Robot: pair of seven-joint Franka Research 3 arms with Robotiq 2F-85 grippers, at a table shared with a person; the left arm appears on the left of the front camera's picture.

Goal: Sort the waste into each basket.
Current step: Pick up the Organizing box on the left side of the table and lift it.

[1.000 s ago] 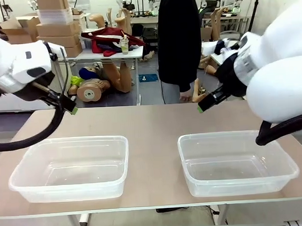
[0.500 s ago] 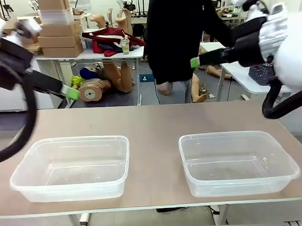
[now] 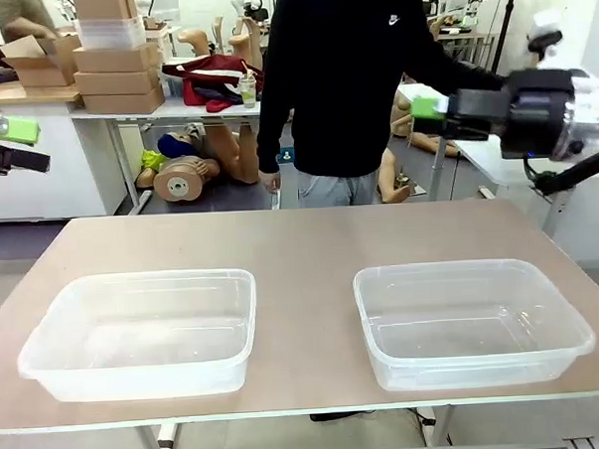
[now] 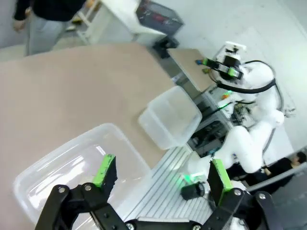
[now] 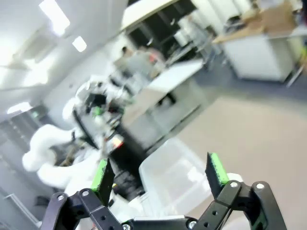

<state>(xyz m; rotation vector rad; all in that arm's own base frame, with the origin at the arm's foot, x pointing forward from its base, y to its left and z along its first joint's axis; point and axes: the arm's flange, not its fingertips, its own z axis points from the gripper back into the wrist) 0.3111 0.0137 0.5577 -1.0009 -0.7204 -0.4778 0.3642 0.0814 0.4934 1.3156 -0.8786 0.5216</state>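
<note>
Left hand (image 3: 23, 145) released, high, left of left tub (image 3: 133, 277); right hand (image 3: 426, 115) released, high, well apart from right tub (image 3: 460, 266); both on bench (image 3: 300, 239).

Lighting: bright, even, from overhead; ceiling lights (image 5: 56, 14) blow out white in the right wrist view. Shadows: faint, soft on the table (image 3: 300, 239) beside the left tub (image 3: 137, 379). Front view sharp. Right wrist view heavily blurred; left wrist view softer, edges bowed.
</note>
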